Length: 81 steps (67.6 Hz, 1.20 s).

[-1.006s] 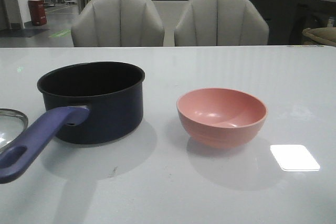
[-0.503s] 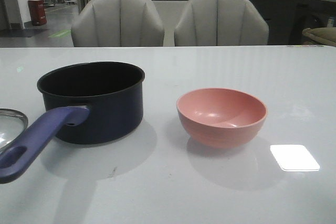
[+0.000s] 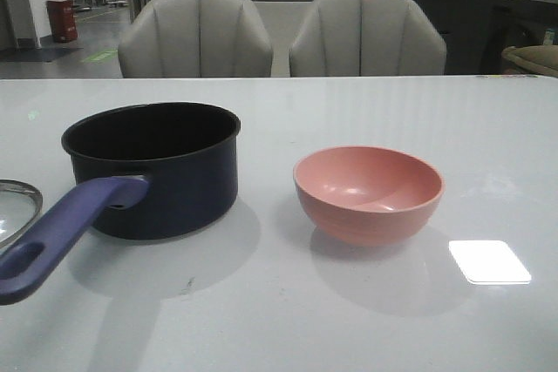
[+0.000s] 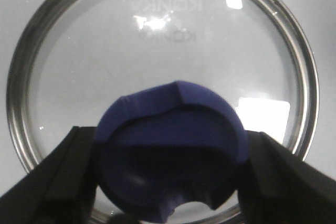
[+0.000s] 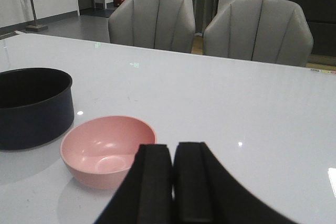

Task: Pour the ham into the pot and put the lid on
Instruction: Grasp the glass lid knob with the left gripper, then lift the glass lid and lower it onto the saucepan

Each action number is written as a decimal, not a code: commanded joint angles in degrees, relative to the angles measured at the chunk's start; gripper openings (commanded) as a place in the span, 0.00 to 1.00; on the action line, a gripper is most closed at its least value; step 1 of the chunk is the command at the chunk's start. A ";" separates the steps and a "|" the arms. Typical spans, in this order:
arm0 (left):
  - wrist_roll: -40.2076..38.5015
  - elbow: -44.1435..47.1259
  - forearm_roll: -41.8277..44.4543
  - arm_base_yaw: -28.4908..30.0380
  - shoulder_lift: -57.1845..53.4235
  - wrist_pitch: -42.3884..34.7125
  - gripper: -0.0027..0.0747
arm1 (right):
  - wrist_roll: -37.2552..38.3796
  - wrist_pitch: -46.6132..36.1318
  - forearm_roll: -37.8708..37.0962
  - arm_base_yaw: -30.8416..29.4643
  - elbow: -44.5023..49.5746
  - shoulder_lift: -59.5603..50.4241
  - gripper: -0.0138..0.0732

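The bowl (image 3: 369, 193) is seen empty, so the covering step is judged in hand. The lid (image 4: 163, 51) lies on the tabletop (image 3: 349, 302) beside the pot (image 3: 153, 167), its knob (image 4: 170, 150) bracketed by the spread left end effector (image 4: 168, 177). The right end effector (image 5: 170, 182) is pressed together, holding nothing. Closing, then lifting, is called for.

pot (image 3: 161, 172): dark navy round saucepan, black inside, upright on the worktop (image 3: 349, 320), open, nothing seen inside it; long purple-blue handle (image 3: 61, 237) with a hole at its end reaches toward the camera and to the left
lid (image 4: 157, 77): round clear glass with a metal rim, lying flat on the worktop just left of the pot's handle; only its edge shows in the front view; dark blue flared knob (image 4: 170, 150) sits between the two dark fingers (image 4: 58, 182), which stand at its sides
ham: cannot be seen in any view
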 commanded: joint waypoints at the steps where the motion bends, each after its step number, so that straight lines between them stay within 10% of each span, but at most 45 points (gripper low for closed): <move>1: -0.12 -1.20 -0.34 0.10 -1.33 -1.60 0.44 | -0.60 -4.21 -0.37 -0.09 -1.56 0.55 0.34; 48: -0.02 -12.14 0.25 -0.96 -11.22 0.70 0.42 | -0.60 -4.21 -0.37 -0.09 -1.56 0.55 0.34; 81: 1.92 -23.06 -0.01 -23.36 -9.09 5.28 0.42 | -0.60 -4.21 -0.37 -0.09 -1.56 0.55 0.34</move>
